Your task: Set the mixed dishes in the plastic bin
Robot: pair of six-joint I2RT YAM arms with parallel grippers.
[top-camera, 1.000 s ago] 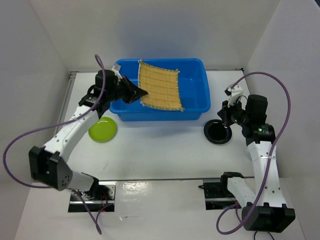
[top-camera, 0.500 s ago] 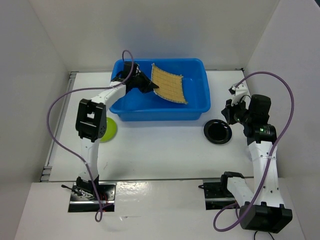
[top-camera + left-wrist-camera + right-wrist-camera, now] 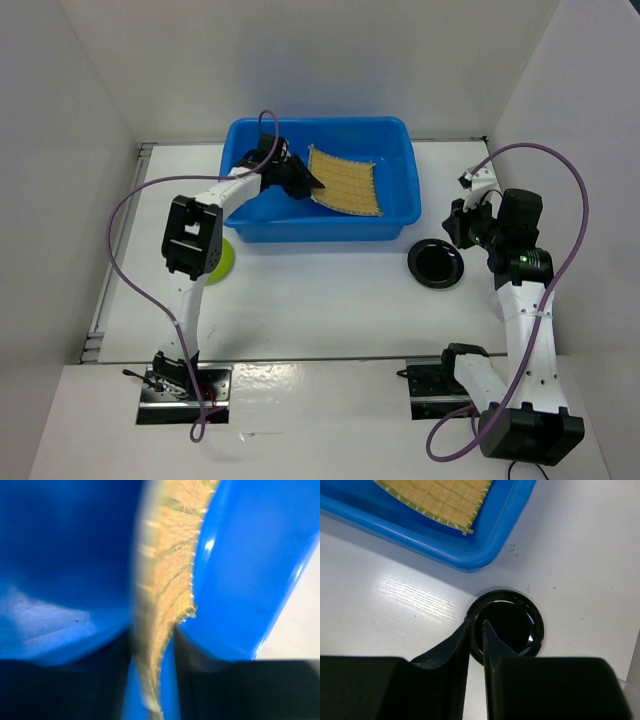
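Observation:
The blue plastic bin (image 3: pixel 395 215) stands at the back centre of the table. The tan bamboo mat (image 3: pixel 347 182) lies tilted inside it. My left gripper (image 3: pixel 307 180) is opening at the mat's left edge, low inside the bin. In the left wrist view the blurred mat (image 3: pixel 170 555) runs between the jaws (image 3: pixel 153 630). The black dish (image 3: pixel 435 264) sits on the table right of the bin. My right gripper (image 3: pixel 462 225) hovers above it, jaws almost together and empty (image 3: pixel 475 623). The lime-green plate (image 3: pixel 224 262) is mostly hidden under the left arm. The clear cup is only partly in view.
White walls close in the table on the left, back and right. The bin's near right corner (image 3: pixel 470 560) lies just above the black dish (image 3: pixel 512 625) in the right wrist view. Purple cables loop beside both arms.
The left gripper has carried the mat from above the bin's left rim down into the bin, and the mat has tipped flatter. The right arm has barely moved.

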